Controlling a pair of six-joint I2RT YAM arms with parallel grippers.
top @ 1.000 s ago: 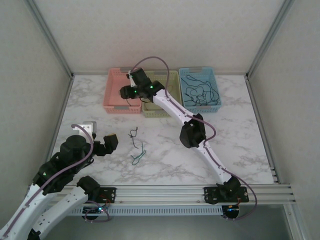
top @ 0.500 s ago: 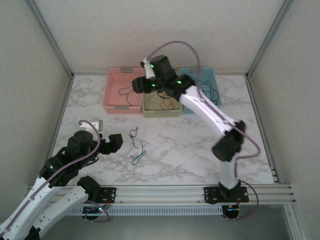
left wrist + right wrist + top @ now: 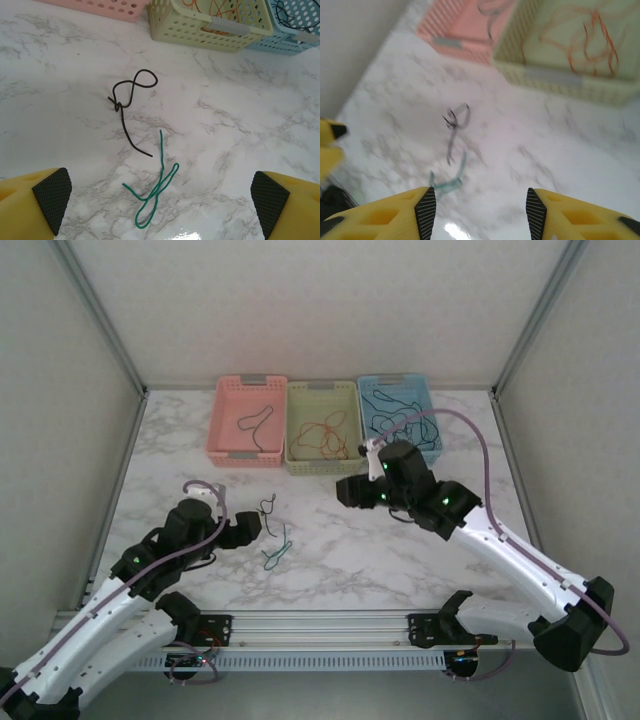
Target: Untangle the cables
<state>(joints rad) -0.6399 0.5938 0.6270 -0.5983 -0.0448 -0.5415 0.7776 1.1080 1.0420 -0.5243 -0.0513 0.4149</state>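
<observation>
At the lower left of the overhead view the left pincer (image 3: 243,529) hangs well above the white marble-patterned counter (image 3: 400,560), its yellow, black-padded fingers (image 3: 50,197) spread wide with nothing between them. Just right of it, loose on the counter, lie two of the cables: a thin black wire (image 3: 266,508) twisted into a small figure-of-eight loop with a tail running down, and below it a thin green wire (image 3: 277,552) folded into a narrow loop. From the left wrist view their nearest ends sit close together but look apart. Along the upper edge of the counter stand three perforated plastic baskets side by side. The pink basket (image 3: 216,435) on the left holds one curled black cable (image 3: 253,424); the pale yellow-green basket (image 3: 322,468) in the middle holds red-orange cables (image 3: 322,435). Right of centre the right pincer (image 3: 348,490) hovers in front of that middle basket, jaws partly apart and empty, facing the two loose wires. Furthest right, the light blue basket (image 3: 395,379) holds a heap of black cables (image 3: 392,410), partly crossed by the arm's lilac hose (image 3: 470,425).
</observation>
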